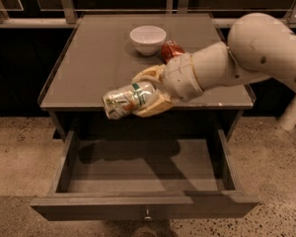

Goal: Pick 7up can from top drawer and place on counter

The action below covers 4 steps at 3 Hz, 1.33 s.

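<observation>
My gripper point(140, 95) is shut on the 7up can point(126, 100), a pale silver can with green and orange markings, held on its side. The can hangs in the air over the counter's front edge, above the open top drawer point(143, 174). The drawer is pulled out, its inside shows nothing in it, and its front panel carries a small metal knob point(147, 214). The counter point(89, 68) is a flat grey-brown top behind the can. My white arm point(246, 58) reaches in from the right.
A white bowl point(148, 39) stands at the back middle of the counter. A red-orange can point(170, 50) lies just right of it, partly hidden by my arm. Speckled floor lies on both sides of the cabinet. A pale rail runs behind the counter.
</observation>
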Motion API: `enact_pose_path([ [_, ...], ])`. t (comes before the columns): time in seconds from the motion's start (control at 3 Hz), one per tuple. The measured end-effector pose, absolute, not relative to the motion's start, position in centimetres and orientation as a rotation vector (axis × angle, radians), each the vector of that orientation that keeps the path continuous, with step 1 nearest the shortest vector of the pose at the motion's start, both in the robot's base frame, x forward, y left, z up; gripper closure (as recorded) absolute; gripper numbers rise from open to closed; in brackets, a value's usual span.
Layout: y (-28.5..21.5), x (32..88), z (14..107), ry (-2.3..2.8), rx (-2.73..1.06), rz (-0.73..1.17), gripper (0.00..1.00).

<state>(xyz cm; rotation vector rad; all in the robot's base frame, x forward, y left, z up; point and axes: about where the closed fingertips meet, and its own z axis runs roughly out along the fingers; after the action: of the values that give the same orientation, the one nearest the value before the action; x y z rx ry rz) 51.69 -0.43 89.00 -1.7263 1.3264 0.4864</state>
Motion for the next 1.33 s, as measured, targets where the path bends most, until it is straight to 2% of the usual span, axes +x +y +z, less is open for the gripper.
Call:
enact_pose_path([
  [0.67,8.6,55.8,87.5,1.200,-1.820,0.631,1.00],
  [1.33,11.5,60.4,85.9,1.306,-1.770,0.537,1.00],
])
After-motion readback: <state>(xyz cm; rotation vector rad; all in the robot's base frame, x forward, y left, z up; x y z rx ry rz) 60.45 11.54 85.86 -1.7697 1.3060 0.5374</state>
